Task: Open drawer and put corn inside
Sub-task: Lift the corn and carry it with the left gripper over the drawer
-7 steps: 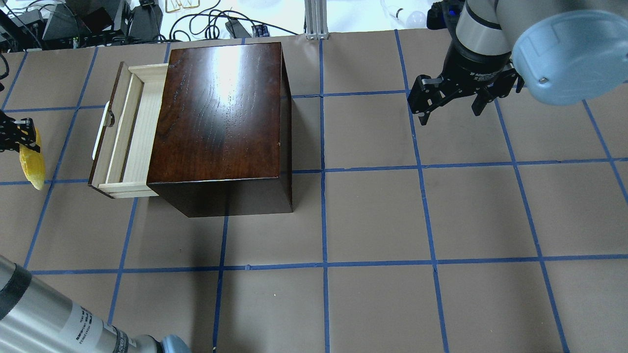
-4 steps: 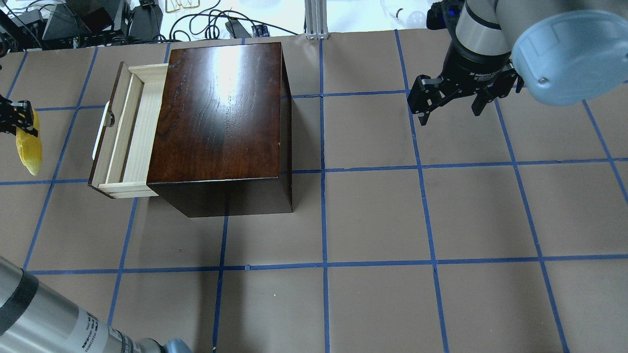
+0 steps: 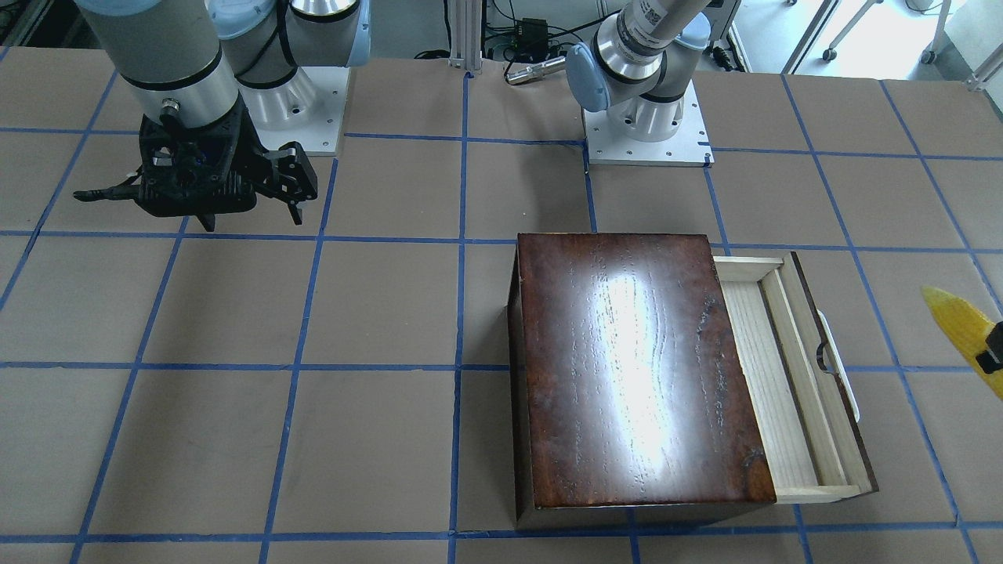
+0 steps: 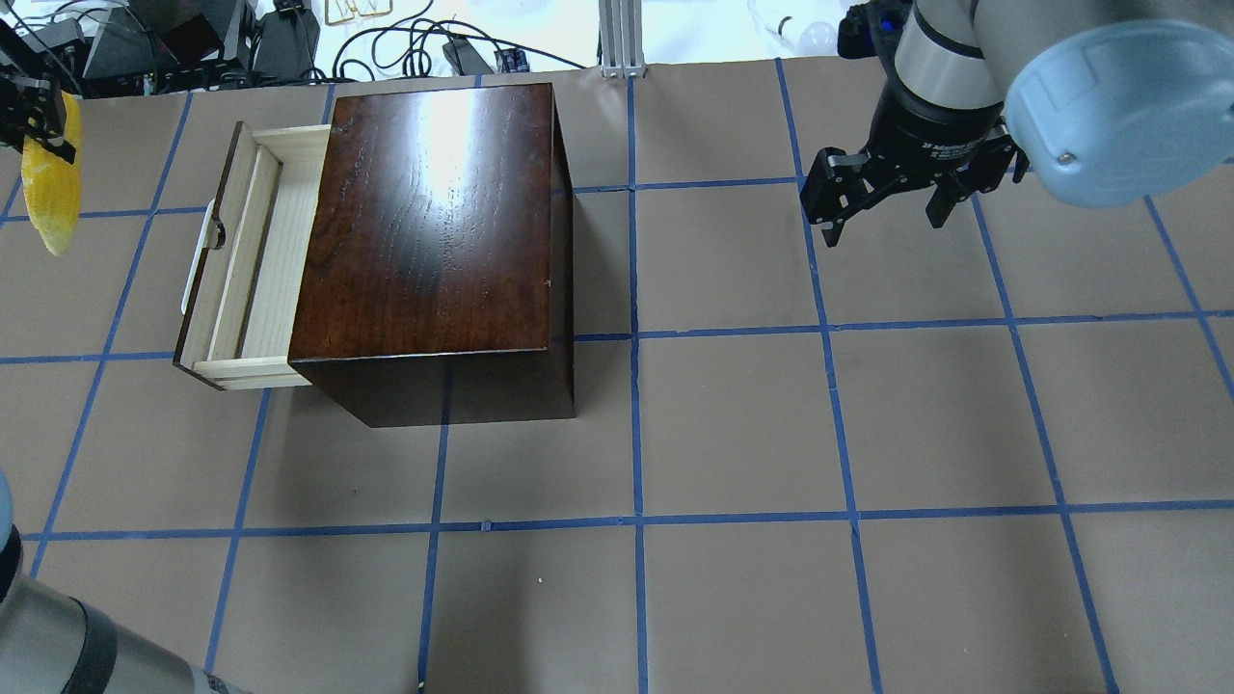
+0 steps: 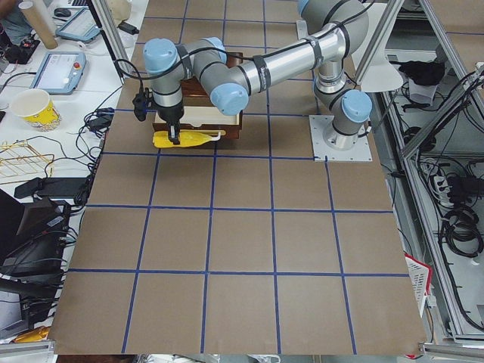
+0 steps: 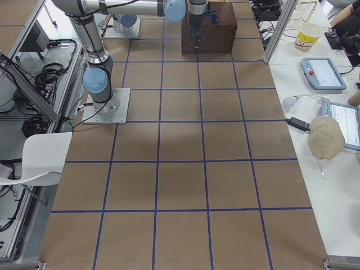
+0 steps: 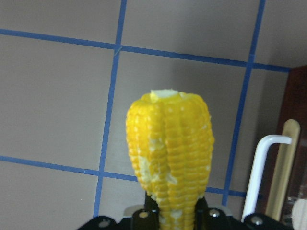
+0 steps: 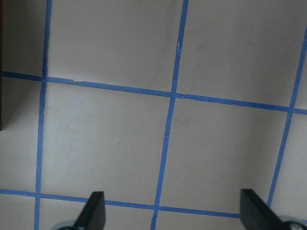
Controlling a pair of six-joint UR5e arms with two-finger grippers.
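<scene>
The drawer is pulled out of the dark glossy box towards the view's left. Its pale-wood tray is empty and its white handle faces outward. My left gripper is shut on the yellow corn and holds it off the table, left of the drawer and apart from it. The corn also shows in the front view and fills the left wrist view. My right gripper is open and empty, far right of the box, over bare table.
The brown table is marked with a blue tape grid. Cables and equipment lie beyond the far edge. The two arm bases stand at the robot's side.
My left gripper has carried the corn up the overhead view, from beside the drawer's near corner to level with its far end. The right arm and drawer have not moved.
</scene>
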